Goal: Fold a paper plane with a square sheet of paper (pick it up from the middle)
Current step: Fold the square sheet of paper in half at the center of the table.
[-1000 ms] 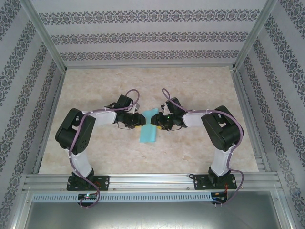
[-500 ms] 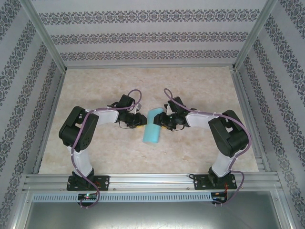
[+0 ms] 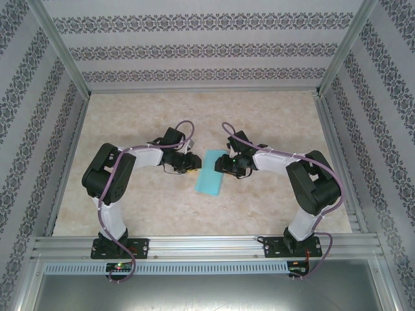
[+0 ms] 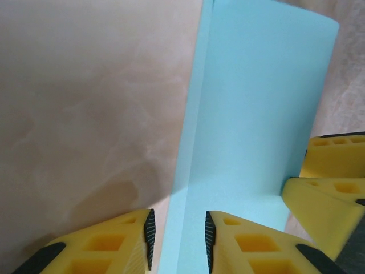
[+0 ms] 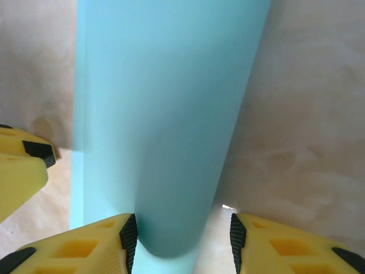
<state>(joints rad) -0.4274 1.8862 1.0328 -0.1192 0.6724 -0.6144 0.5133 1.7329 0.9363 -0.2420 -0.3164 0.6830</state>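
Note:
The square sheet of paper (image 3: 211, 175) lies on the table between my two grippers, doubled over into a long turquoise rectangle, not a pointed paper plane. My left gripper (image 3: 192, 163) is at its left edge. In the left wrist view the jaws (image 4: 179, 240) stand apart, with the paper's loose edges (image 4: 251, 114) running between them unpinched. My right gripper (image 3: 222, 166) is at the right edge. Its jaws (image 5: 182, 240) are open around a curled fold of the paper (image 5: 171, 114), which touches the left pad (image 5: 130, 234) only.
The marble-patterned tabletop (image 3: 130, 129) is boxed in by patterned walls and aluminium rails (image 3: 201, 243) at the near edge. The two grippers face each other closely across the paper. The right gripper's yellow fingers (image 4: 331, 188) show in the left wrist view.
The paper was lifted and curled between the grippers, and now it has come down flatter onto the table. The right jaws have opened wider, and both arms have shifted slightly.

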